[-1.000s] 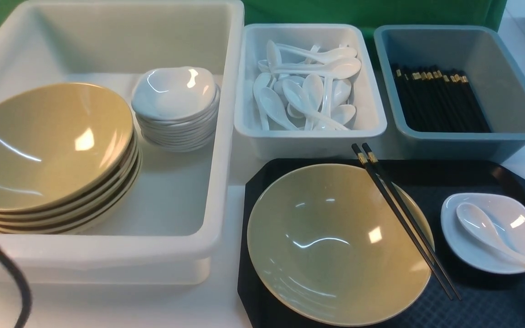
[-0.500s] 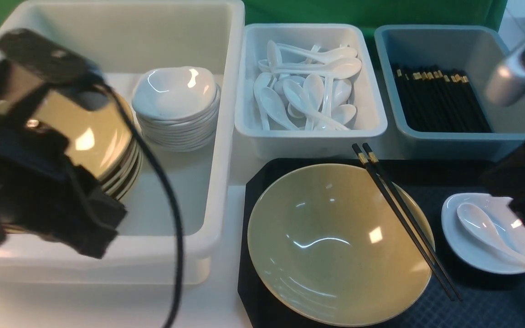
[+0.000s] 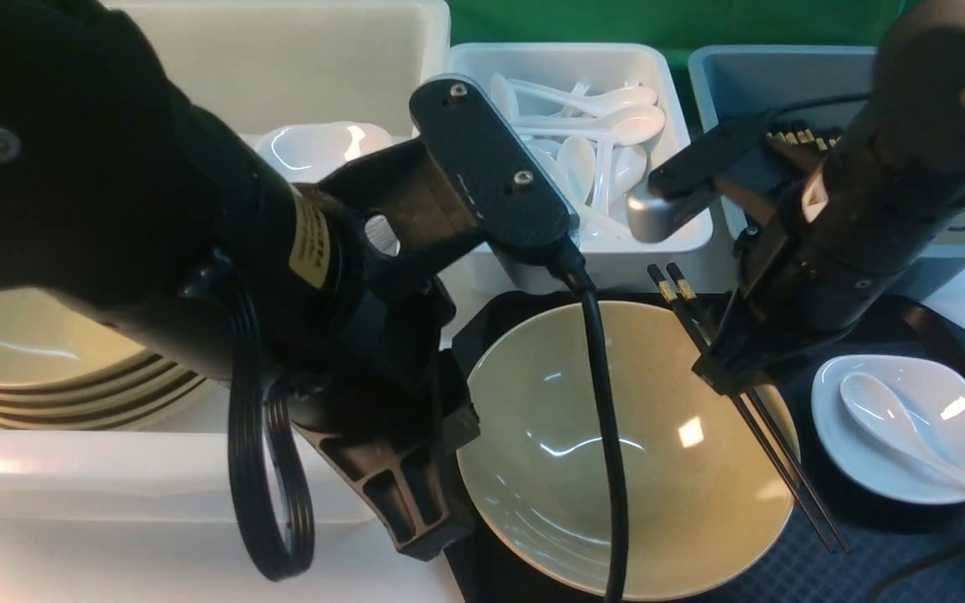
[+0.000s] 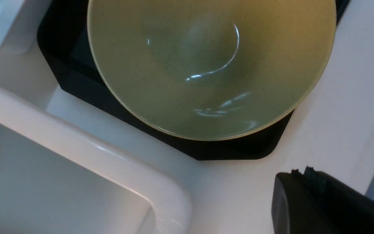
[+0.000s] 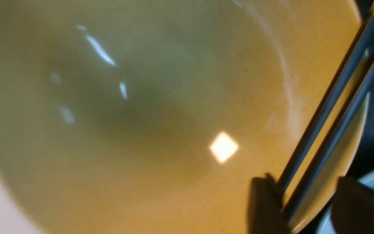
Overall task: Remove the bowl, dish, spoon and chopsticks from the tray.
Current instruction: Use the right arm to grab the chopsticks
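One white tabletop [image 3: 114, 569], green backdrop [image 3: 658, 21] behind. One black tray [image 3: 964, 352] on it, bearing everything listed here.
- Right gripper [image 5: 307, 185]: jaws spread, straddling the black chopsticks [image 3: 784, 465], which lie across the rim of the olive-yellow bowl [image 3: 533, 469]. Contact cannot be told.
- White sauce dish [image 3: 943, 452], with ceramic soup spoon [image 3: 876, 410] in it: near this gripper.
- Left gripper [image 4: 300, 172]: jaws pressed together, gripping nothing, beside the tray's corner.

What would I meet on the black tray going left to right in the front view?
The bowl → the chopsticks, lying across the bowl's right rim → the dish. The spoon lies in that dish, so it has no place of its own in the order.
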Controlling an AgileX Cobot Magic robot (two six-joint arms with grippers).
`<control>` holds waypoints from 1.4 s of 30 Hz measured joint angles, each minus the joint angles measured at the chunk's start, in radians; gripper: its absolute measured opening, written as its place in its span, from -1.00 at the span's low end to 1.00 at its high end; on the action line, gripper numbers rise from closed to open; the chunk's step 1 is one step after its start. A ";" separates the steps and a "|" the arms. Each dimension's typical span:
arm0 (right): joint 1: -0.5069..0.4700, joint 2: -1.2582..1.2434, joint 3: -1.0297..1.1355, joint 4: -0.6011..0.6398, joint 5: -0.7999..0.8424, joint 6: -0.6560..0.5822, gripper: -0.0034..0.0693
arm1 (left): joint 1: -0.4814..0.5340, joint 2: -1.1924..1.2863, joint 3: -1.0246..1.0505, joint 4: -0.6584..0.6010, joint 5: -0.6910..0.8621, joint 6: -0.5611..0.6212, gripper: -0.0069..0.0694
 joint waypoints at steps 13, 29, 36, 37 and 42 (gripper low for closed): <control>0.000 0.116 -0.001 -0.035 -0.049 0.081 0.48 | 0.000 0.004 0.010 0.027 -0.006 0.000 -0.85; 0.000 0.129 -0.001 -0.049 -0.053 0.109 0.01 | 0.000 0.004 0.072 0.028 -0.011 -0.012 -0.85; 0.000 0.129 -0.001 -0.050 -0.053 0.126 -0.51 | 0.000 0.004 0.072 0.028 -0.011 -0.024 -0.85; 0.000 0.129 -0.002 -0.050 -0.053 0.126 -0.51 | 0.000 0.004 0.072 0.028 -0.011 -0.025 -0.85; 0.000 0.109 -0.028 -0.054 -0.049 0.126 -0.51 | 0.000 0.004 0.073 0.029 -0.021 -0.054 -0.85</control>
